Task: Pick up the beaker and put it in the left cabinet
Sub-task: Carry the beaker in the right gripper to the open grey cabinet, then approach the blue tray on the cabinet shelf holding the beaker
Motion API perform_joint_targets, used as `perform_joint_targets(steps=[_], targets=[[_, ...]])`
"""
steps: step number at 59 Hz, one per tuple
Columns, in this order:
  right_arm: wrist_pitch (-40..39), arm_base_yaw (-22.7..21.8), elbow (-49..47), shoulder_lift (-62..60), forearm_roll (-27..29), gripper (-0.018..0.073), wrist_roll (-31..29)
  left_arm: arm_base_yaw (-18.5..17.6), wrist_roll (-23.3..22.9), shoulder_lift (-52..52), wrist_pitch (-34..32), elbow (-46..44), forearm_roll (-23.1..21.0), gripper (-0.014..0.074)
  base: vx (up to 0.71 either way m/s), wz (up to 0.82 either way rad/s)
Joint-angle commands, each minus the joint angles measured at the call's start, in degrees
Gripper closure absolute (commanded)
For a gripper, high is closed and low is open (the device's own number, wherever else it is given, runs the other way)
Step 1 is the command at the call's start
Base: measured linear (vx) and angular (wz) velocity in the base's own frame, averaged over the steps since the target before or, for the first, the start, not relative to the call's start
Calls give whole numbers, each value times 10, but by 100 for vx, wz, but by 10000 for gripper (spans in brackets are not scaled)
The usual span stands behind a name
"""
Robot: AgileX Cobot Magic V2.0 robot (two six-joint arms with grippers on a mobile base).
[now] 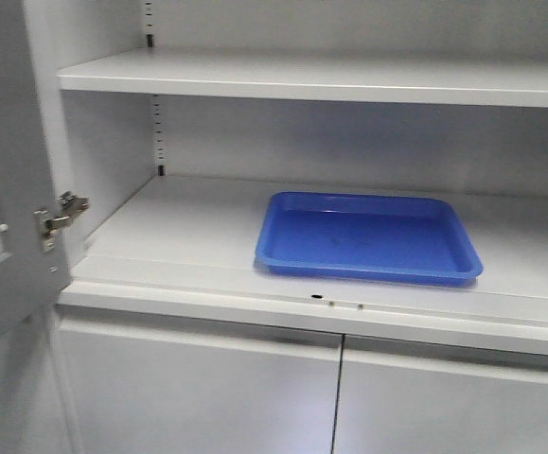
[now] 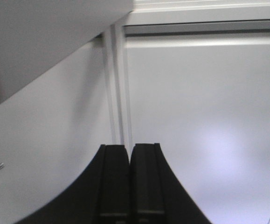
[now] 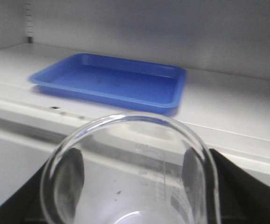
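Beaker (image 3: 130, 186) between right fingers (image 3: 246, 189), blue tray (image 3: 116, 81) ahead

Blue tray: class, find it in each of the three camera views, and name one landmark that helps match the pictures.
Exterior front: blue tray on the open shelf, right of centre.
Left wrist: not in it; only the left gripper and cabinet doors.
Right wrist: tray upper middle, beyond the beaker rim.
Shared landmark: small holes in the shelf's front lip, just before the tray.
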Motion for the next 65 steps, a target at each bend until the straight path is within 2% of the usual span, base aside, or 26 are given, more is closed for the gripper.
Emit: perform_joint_targets(steps=[1,20,65], targets=[[-21,-3,-19,1,-4,561,2,0,-2,-9,-47,-9,0,593,36,-58],[-21,-3,-19,1,-4,561,2,0,-2,-9,-47,-9,0,593,36,-36],[-21,-3,-19,1,-4,561,2,0,-2,-9,-47,-9,0,593,28,-7]])
